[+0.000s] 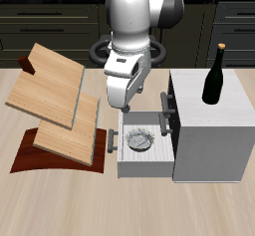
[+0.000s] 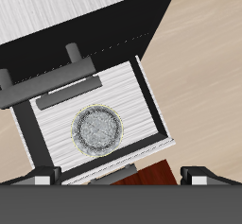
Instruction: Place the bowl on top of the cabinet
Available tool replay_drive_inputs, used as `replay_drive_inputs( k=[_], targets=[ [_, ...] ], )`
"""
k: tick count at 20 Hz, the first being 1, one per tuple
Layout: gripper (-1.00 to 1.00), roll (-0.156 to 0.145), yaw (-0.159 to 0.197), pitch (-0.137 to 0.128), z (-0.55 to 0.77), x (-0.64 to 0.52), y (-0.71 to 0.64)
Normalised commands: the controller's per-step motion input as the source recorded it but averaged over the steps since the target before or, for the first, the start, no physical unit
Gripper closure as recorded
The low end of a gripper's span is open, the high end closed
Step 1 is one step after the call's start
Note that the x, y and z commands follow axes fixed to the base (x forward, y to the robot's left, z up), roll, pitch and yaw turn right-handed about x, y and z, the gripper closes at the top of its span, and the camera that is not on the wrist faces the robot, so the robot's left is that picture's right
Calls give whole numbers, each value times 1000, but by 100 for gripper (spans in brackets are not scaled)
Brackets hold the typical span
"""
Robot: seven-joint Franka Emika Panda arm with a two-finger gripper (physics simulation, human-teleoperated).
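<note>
The bowl point(image 1: 138, 140), small, round and speckled grey inside, lies in the pulled-out drawer point(image 1: 141, 161) of the cabinet point(image 1: 211, 130). My gripper point(image 1: 127, 108) hangs above the drawer, a little farther back than the bowl and well clear of it. In the wrist view the bowl point(image 2: 97, 130) sits on the drawer's white floor point(image 2: 52, 110), ahead of my fingertips and a little left of the midline between them. The fingertips point(image 2: 43, 179) stand far apart with nothing between them. The cabinet's light top point(image 2: 66, 6) and a dark handle point(image 2: 57, 86) also show there.
A black bottle point(image 1: 214, 75) stands upright on the cabinet's top near its middle. Tilted wooden boards point(image 1: 55, 106) on a dark red-brown base point(image 1: 40, 160) stand beside the drawer. Dark kitchen cupboards run behind the table.
</note>
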Motion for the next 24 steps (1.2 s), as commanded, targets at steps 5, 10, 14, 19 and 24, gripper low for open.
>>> replay_drive_inputs(
  k=[5, 10, 14, 19, 24],
  targets=[
    [-100, 10, 326, -35, -106, 6, -53],
    [-100, 7, 105, 25, -156, 60, -87],
    [-100, -3, 36, -16, -35, -7, -58],
    [-100, 8, 14, -17, 55, 20, 28],
    [-100, 10, 16, -40, 87, 9, -48]
  ],
)
